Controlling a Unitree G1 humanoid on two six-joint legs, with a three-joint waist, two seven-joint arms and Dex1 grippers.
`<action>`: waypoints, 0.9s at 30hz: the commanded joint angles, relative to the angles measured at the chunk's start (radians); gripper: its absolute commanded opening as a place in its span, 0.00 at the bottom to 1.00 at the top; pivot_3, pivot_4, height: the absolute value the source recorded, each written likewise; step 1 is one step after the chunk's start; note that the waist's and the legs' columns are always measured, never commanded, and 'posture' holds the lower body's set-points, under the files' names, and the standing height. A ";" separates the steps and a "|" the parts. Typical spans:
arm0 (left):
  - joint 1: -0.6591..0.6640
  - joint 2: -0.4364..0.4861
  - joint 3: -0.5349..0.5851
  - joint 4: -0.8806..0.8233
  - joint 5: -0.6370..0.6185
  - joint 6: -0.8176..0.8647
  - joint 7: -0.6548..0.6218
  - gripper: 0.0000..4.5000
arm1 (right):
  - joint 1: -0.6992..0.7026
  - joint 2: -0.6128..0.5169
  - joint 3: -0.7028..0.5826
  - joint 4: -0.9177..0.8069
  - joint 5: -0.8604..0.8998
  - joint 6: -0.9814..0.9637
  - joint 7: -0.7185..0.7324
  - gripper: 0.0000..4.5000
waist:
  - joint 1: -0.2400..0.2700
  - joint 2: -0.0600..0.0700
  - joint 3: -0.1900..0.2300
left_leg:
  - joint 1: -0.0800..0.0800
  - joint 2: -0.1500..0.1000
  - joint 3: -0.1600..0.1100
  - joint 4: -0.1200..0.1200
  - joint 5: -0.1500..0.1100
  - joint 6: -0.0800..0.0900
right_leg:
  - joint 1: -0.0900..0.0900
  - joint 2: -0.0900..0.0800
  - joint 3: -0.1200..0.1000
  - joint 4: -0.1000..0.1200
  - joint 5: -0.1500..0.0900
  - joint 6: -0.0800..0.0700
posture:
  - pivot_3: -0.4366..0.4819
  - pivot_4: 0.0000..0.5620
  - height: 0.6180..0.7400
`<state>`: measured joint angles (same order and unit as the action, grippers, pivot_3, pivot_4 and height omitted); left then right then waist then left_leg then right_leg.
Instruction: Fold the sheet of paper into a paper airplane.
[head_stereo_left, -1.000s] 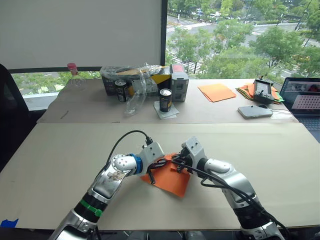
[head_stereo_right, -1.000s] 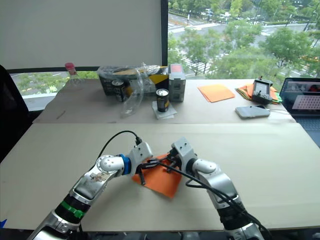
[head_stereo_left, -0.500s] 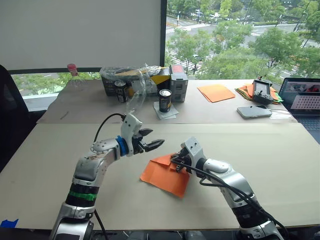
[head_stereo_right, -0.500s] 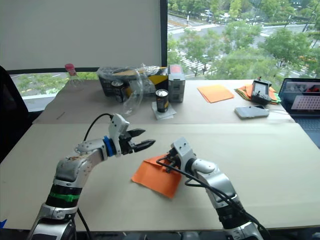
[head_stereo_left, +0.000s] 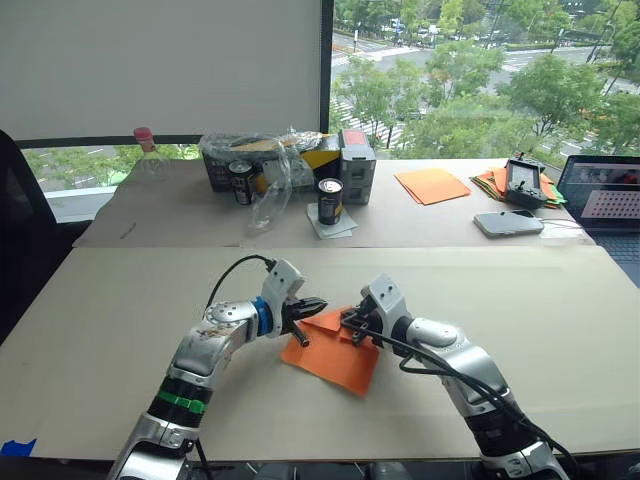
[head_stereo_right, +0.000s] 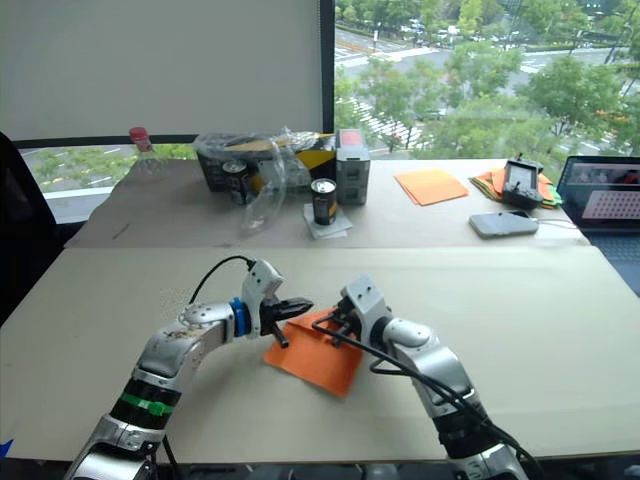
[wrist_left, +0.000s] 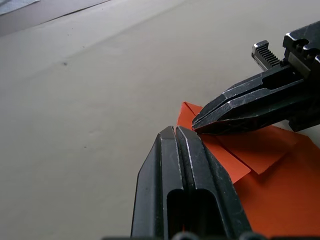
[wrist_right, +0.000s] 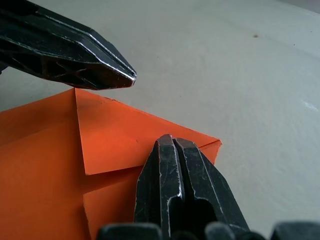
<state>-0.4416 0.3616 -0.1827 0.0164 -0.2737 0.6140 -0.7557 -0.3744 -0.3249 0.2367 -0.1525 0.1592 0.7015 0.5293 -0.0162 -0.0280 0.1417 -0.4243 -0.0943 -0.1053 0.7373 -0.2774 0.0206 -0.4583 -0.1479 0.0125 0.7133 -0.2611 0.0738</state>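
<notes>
An orange sheet of paper (head_stereo_left: 335, 352), partly folded with 2 flaps turned in at its far edge, lies flat on the beige table (head_stereo_left: 120, 310) between the robot's 2 arms. The right gripper (head_stereo_left: 351, 321), fingers pressed together, rests its tips on the folded edge of the sheet. The left gripper (head_stereo_left: 310, 303), fingers also pressed together with nothing between them, points its tips at the sheet's far corner, just beside the right gripper. Cans (head_stereo_left: 331, 200) and a laptop (head_stereo_left: 605, 195) sit well behind.
</notes>
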 joint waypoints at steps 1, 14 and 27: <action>0.026 0.028 -0.030 -0.029 0.033 -0.027 -0.011 0.01 | 0.013 0.000 0.019 -0.019 -0.004 0.021 0.003 0.00 | 0.001 0.000 0.000 | 0.000 0.000 0.000 0.000 0.000 0.000 | 0.000 0.000 0.000 0.000 0.000 0.000 | 0.48 0.27 0.43; 0.064 0.012 0.003 -0.082 0.002 0.076 0.063 0.01 | -0.063 0.074 0.064 0.022 -0.031 -0.081 0.001 0.00 | -0.001 0.000 0.000 | 0.000 0.000 0.000 0.000 0.000 0.000 | 0.000 0.000 0.000 0.000 0.000 0.000 | 0.48 0.27 0.43; 0.068 0.022 -0.008 -0.105 0.000 0.090 0.061 0.01 | -0.081 0.069 0.047 0.146 -0.080 -0.050 -0.040 0.00 | 0.003 0.000 0.000 | 0.001 0.000 0.000 0.000 0.000 0.000 | 0.000 0.000 0.000 0.001 0.000 0.000 | 0.48 0.27 0.43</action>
<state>-0.3801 0.3808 -0.1827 -0.0764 -0.2767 0.6984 -0.6971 -0.4657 -0.2389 0.3095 -0.0172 0.0917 0.6246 0.5027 -0.0128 -0.0278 0.1416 -0.4236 -0.0944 -0.1054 0.7379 -0.2772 0.0202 -0.4578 -0.1479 0.0125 0.7142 -0.2611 0.0737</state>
